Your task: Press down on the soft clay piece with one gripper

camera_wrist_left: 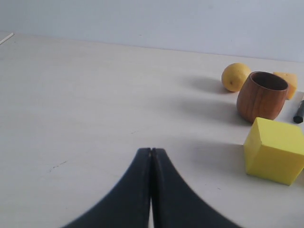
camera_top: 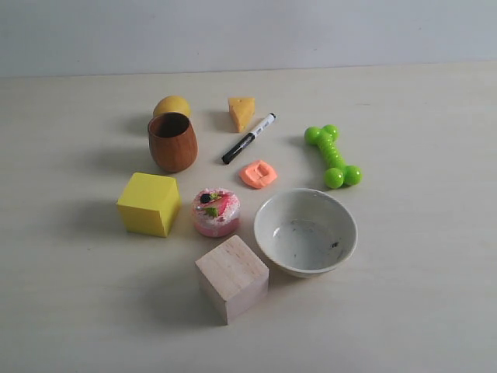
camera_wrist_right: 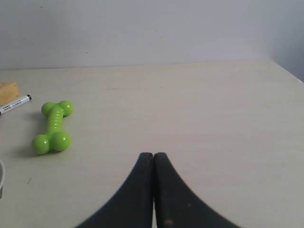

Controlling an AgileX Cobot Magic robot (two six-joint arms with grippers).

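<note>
The soft clay piece (camera_top: pixel 258 173) is a small salmon-orange lump, flattened with a squarish dent, lying mid-table between the black marker (camera_top: pixel 248 138) and the white bowl (camera_top: pixel 306 232). Neither arm shows in the exterior view. My left gripper (camera_wrist_left: pixel 151 151) is shut with nothing in it, over bare table well to the side of the yellow block (camera_wrist_left: pixel 275 150); the clay is out of its view. My right gripper (camera_wrist_right: pixel 153 155) is also shut and empty, over bare table away from the green bone toy (camera_wrist_right: pixel 52 127); the clay does not show there either.
Around the clay stand a wooden cup (camera_top: pixel 172 142), a lemon (camera_top: pixel 172 106), a cheese wedge (camera_top: pixel 241 113), a yellow block (camera_top: pixel 148 203), a pink cake toy (camera_top: pixel 216 212), a pale wooden cube (camera_top: pixel 232 277) and a green bone toy (camera_top: pixel 333 155).
</note>
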